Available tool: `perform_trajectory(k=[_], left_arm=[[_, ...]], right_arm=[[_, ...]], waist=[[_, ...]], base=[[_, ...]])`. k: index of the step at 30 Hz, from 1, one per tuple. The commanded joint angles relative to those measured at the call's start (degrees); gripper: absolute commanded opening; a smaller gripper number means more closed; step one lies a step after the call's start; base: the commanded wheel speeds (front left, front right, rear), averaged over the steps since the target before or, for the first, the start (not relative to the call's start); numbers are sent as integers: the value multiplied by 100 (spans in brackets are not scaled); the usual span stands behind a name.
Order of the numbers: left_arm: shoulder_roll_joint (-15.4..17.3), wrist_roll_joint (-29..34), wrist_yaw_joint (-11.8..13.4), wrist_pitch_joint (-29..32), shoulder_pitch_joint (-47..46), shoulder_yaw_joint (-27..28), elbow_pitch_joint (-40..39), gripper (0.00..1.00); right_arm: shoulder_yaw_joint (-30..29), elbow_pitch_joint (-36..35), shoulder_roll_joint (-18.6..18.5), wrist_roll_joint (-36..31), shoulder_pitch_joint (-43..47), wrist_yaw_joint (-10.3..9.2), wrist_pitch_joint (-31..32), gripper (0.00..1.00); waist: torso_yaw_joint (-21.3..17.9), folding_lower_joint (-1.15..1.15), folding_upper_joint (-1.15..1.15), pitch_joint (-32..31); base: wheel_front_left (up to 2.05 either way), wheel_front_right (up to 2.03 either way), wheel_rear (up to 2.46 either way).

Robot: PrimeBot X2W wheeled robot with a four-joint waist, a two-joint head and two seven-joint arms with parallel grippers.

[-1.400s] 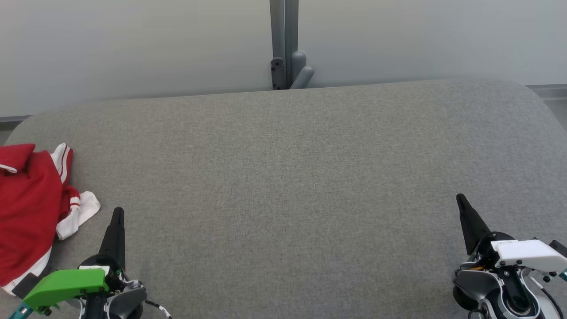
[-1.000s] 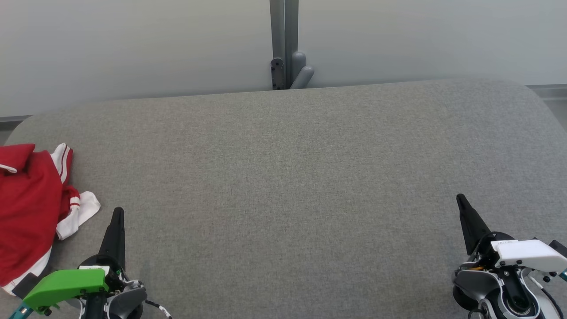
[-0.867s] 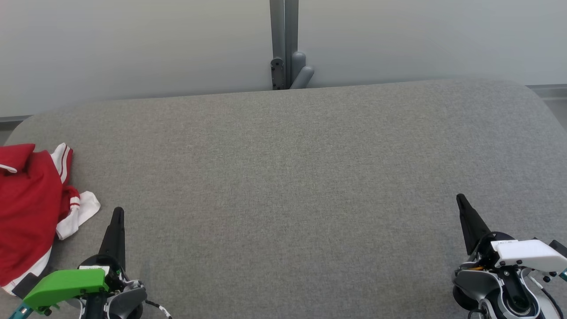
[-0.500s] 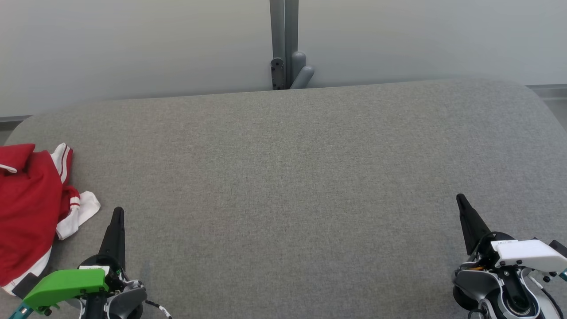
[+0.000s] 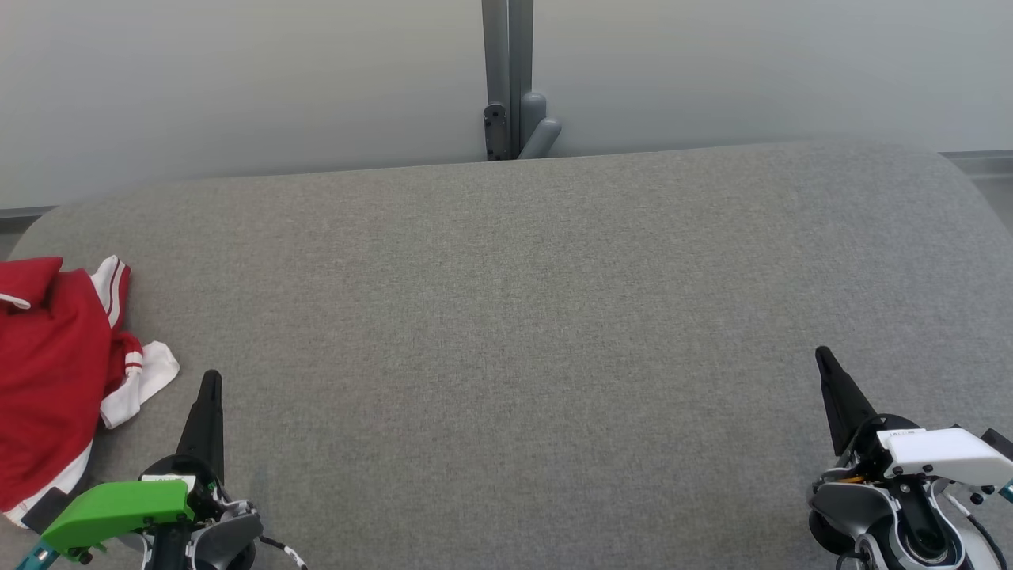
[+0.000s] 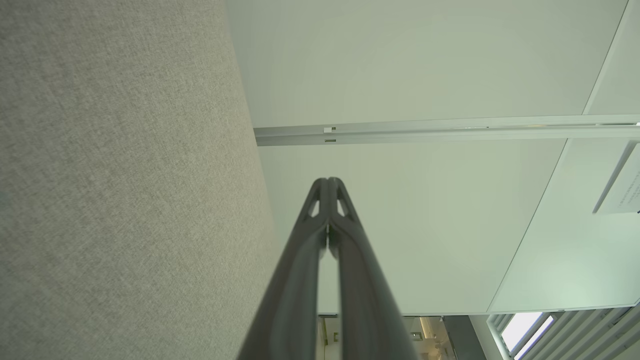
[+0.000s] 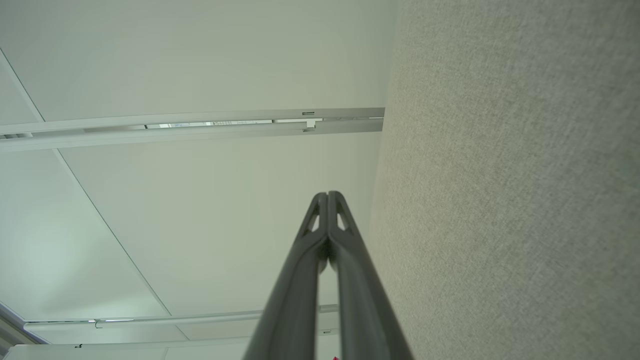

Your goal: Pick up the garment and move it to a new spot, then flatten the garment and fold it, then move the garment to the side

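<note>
Nothing has changed over the last moments: both arms, the cloth and the camera sit just as they did a second ago. The left pincer [image 5: 210,378] rests over the near edge of the table [image 5: 506,317] towards its left corner. Its two dark fingers are pressed together into one spike, with nothing between them. The right pincer [image 5: 823,355] mirrors it near the right corner, likewise closed tight and empty. Each wrist view confirms this, showing fingertips that meet with no gap.

The garment [image 5: 47,372], red with white striped trim, lies bunched at the left edge of the table, just beside the left pincer but not touching it. Part of it runs out of the head view. A white cuff sticks out towards the middle, and the cloth looks rumpled rather than squared off. The rest of the grey surface stretches bare to the far edge, where a grey post [image 5: 506,79] stands against the wall.

I read this stillness as a rest pose with the first step not yet begun, though a loose fold already set aside cannot be ruled out. If it is the start, the left arm is the nearer one. Its pincer would have to open before it could take hold of the cloth and carry it towards the middle.
</note>
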Motion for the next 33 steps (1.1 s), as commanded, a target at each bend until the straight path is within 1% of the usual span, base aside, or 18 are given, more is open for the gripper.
perform_trajectory(k=[1,22,23,25,26,27,33], left_arm=[[30,2,-26,-10,-70,19,-24,0],[30,2,-26,-10,-70,18,-24,0],[0,1,0,-1,0,1,0,100],[-12,3,5,-4,46,-14,74,100],[-19,4,8,-4,94,-23,127,0],[-24,6,8,-6,136,-31,188,100],[27,354,6,-186,81,-151,257,100]], right_arm=[[-8,-20,-26,43,-44,2,26,0],[-8,-20,-26,43,-44,2,26,0],[0,0,0,0,0,0,0,100],[4,68,21,-11,50,-1,-5,100],[8,125,35,-12,93,-1,-5,0],[11,178,44,-14,141,-1,-6,100],[156,104,-59,-254,123,-1,-180,100]], waist=[[0,0,54,0],[0,0,54,0],[0,0,0,0],[0,0,0,1],[0,0,0,1],[-1,0,1,1],[0,0,3,9]], base=[[0,0,0],[0,0,0],[0,0,0],[0,0,0],[0,0,0],[0,0,0],[0,0,0]])
